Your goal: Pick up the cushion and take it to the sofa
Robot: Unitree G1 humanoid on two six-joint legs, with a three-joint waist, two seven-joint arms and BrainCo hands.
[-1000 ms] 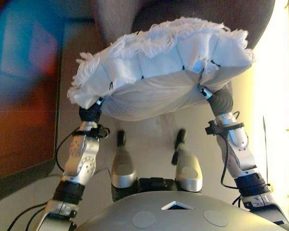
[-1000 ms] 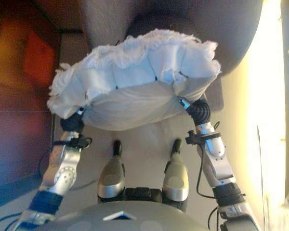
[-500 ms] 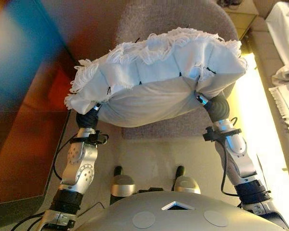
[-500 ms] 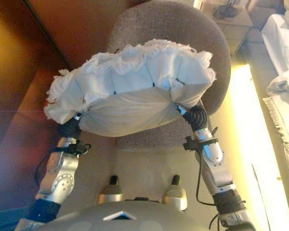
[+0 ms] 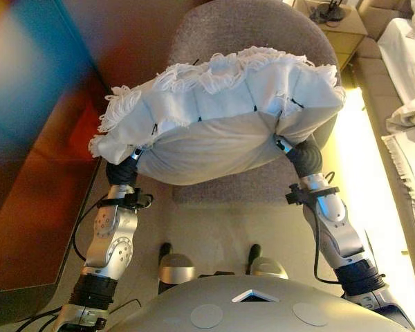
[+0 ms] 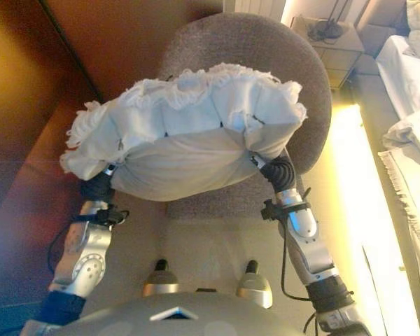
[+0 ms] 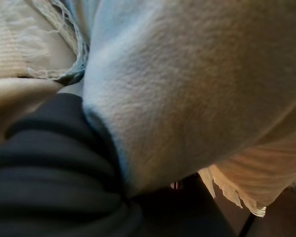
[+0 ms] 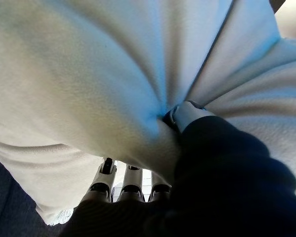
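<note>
A white cushion (image 5: 221, 104) with a fringed edge hangs in the air between my two hands, in front of a round grey-brown armchair (image 5: 221, 28). It covers much of the chair's seat (image 6: 217, 199). My left hand (image 5: 124, 170) presses against the cushion's left underside and is buried in the fabric; its wrist view shows only its dark cover (image 7: 44, 163) against the cushion (image 7: 187, 89). My right hand (image 5: 303, 155) holds the cushion's right underside. In its wrist view its thumb (image 8: 187, 114) digs into the cushion (image 8: 89, 74), with its fingers (image 8: 130, 185) beneath a fold.
A dark reddish wooden panel (image 5: 34, 173) runs along the left. A small bedside table (image 6: 325, 35) stands behind the armchair at the upper right. A bed with white linen (image 6: 413, 126) lies along the right, beyond a brightly lit strip of floor (image 6: 357, 182).
The whole picture has shifted, so the camera has moved: more of the armchair and the bed show now. The cushion stays held between both hands the same way.
</note>
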